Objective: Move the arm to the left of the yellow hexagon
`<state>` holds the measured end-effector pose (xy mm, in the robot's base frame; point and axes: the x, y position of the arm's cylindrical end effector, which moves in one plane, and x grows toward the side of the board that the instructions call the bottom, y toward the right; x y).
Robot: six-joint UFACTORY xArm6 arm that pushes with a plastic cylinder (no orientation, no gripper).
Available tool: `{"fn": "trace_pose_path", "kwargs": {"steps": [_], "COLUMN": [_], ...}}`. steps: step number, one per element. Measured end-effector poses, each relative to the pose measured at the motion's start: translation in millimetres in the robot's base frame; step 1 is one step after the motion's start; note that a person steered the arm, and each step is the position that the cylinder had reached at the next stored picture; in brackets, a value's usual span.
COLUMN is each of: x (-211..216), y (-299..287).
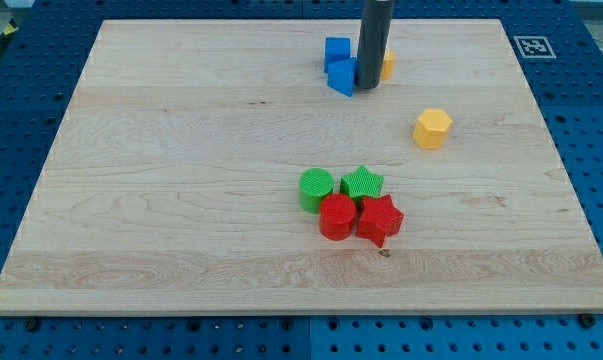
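Observation:
The yellow hexagon (pixel 432 128) lies on the wooden board (pixel 181 180) at the view's right of centre. My tip (pixel 367 87) stands near the view's top, up and to the left of the hexagon, well apart from it. The tip sits right beside a blue block (pixel 342 76), with a second blue block (pixel 336 51) just above that. A small yellow-orange block (pixel 387 64) is partly hidden behind the rod on its right.
A cluster sits below the board's centre: a green cylinder (pixel 316 188), a green star (pixel 362 183), a red cylinder (pixel 336 216) and a red star (pixel 379 219). A marker tag (pixel 531 46) lies at the board's top right corner.

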<state>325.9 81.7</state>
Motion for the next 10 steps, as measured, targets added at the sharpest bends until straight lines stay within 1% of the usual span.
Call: {"fn": "trace_pose_path", "kwargs": {"steps": [1, 2, 3, 4, 6, 8, 10], "x": [0.3, 25.5, 53.4, 57.3, 82.1, 88.8, 113.7], "y": [7.5, 24.9, 21.6, -2.0, -0.8, -0.8, 18.3]}}
